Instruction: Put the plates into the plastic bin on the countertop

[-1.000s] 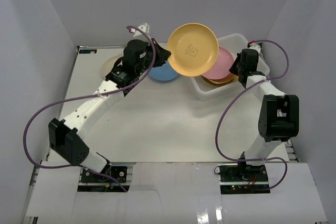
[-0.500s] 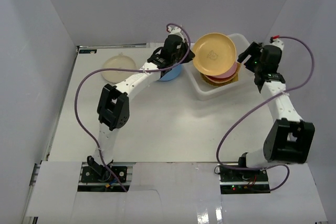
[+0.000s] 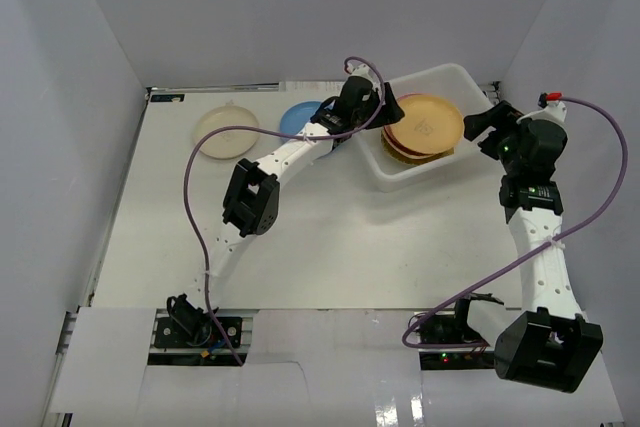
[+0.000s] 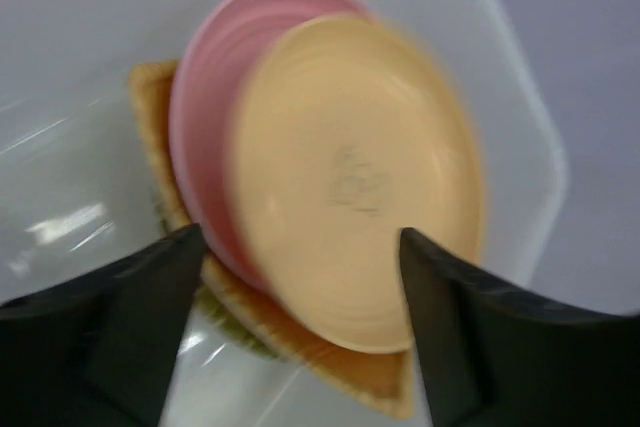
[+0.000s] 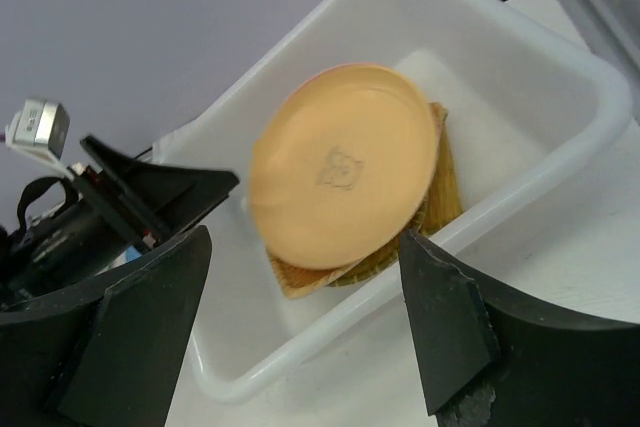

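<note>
The orange-yellow plate (image 3: pixel 427 124) lies on top of the stack in the plastic bin (image 3: pixel 446 73) at the back right of the countertop (image 3: pixel 330 237). In the left wrist view this plate (image 4: pixel 360 177) is blurred, over a pink plate (image 4: pixel 205 117) and a woven bamboo tray (image 4: pixel 150 97). My left gripper (image 3: pixel 388 112) hangs open at the bin's left end, nothing between its fingers (image 4: pixel 150 317). My right gripper (image 3: pixel 490 122) stands open outside the bin's right side, looking at the plate (image 5: pixel 340 172). A blue plate (image 3: pixel 298 115) and a cream plate (image 3: pixel 226 131) lie on the countertop.
Grey walls close in the countertop on three sides. The left arm stretches diagonally across the table, partly over the blue plate. Its purple cable (image 3: pixel 200 207) loops over the left half. The bin's near rim (image 5: pixel 330 332) shows beyond my right fingers in the right wrist view.
The left gripper carried the orange-yellow plate right over the bin and opened; the plate now rests on the pink one. The right gripper opened and drew back to the right.
</note>
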`<state>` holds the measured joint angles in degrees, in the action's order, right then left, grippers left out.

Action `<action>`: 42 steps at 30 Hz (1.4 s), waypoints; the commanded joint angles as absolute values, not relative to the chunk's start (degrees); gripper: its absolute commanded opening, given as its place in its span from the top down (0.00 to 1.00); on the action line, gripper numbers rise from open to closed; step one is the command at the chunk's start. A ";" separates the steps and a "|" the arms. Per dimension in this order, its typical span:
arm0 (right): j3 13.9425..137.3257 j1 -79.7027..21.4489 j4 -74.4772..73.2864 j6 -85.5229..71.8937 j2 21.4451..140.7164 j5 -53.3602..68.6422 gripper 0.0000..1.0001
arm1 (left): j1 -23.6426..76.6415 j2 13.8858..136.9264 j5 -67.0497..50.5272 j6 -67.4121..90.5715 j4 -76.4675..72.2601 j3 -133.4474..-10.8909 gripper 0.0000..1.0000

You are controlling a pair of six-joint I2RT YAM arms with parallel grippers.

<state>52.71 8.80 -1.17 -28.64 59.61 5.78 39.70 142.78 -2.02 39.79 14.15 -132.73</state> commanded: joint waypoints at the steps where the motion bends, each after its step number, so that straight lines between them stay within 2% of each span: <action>1: 55.45 7.91 1.59 -28.22 58.80 14.21 0.18 | 39.03 139.58 -2.55 39.82 12.57 -135.27 0.02; 4: 58.00 5.38 -1.30 -24.71 59.94 18.62 0.19 | 37.36 135.80 -2.99 36.49 12.74 -134.74 0.02; 7: 62.92 -0.76 -6.85 -18.91 61.52 17.76 0.21 | 34.47 128.45 -2.20 31.58 14.32 -131.33 0.02; 11: 70.46 -14.04 -11.15 -11.62 68.00 13.63 0.36 | 28.93 114.73 2.80 27.96 13.80 -115.61 0.03; 12: 71.79 -16.59 -12.64 -10.30 69.59 13.36 0.39 | 25.87 112.17 3.42 27.60 13.54 -108.09 0.04; 14: 74.87 -22.74 -13.97 -6.69 75.55 14.15 0.48 | 22.25 105.75 3.61 27.07 14.14 -101.28 0.09; 15: 78.28 -24.68 -14.67 -5.37 77.67 15.37 0.58 | 18.58 104.25 2.91 26.90 14.93 -98.47 0.16; 17: 82.94 -29.60 -18.27 -0.91 85.03 15.03 0.66 | 15.31 101.35 2.81 24.98 18.52 -92.13 0.19; 19: 90.50 -33.30 -21.70 4.03 92.79 15.46 0.66 | 11.17 100.72 3.25 22.52 21.35 -88.52 0.24; 21: 99.20 -35.75 -24.59 6.93 98.41 16.52 0.57 | 8.62 101.25 4.65 17.07 22.23 -86.76 0.27; 23: 105.17 -37.08 -29.69 12.46 107.46 16.79 0.41 | 6.87 102.21 5.45 15.30 21.80 -84.03 0.28; 25: 113.70 -38.32 -34.07 17.89 116.31 16.00 0.35 | 6.50 103.53 4.13 14.33 21.45 -83.58 0.28; 27: 119.41 -38.67 -35.68 20.90 121.27 14.59 0.32 | 6.50 106.08 1.25 11.97 21.36 -83.85 0.28; 30: 121.28 -38.67 -34.02 23.99 126.72 11.79 0.27 | 6.50 108.89 0.09 11.25 21.53 -84.11 0.28; 31: 121.55 -38.67 -33.14 24.52 127.43 11.17 0.21 | 6.50 109.33 0.09 11.16 21.45 -84.11 0.27; 34: 125.14 -38.50 -31.82 26.02 131.83 9.50 0.17 | 6.50 109.86 0.09 10.81 20.57 -83.24 0.28; 39: 128.50 -37.71 -30.68 24.87 138.16 10.20 0.18 | 6.50 111.88 0.09 10.28 20.21 -84.98 0.28; 42: 127.97 -37.18 -29.89 24.43 140.36 10.64 0.23 | 6.50 113.90 0.17 10.11 20.04 -85.52 0.28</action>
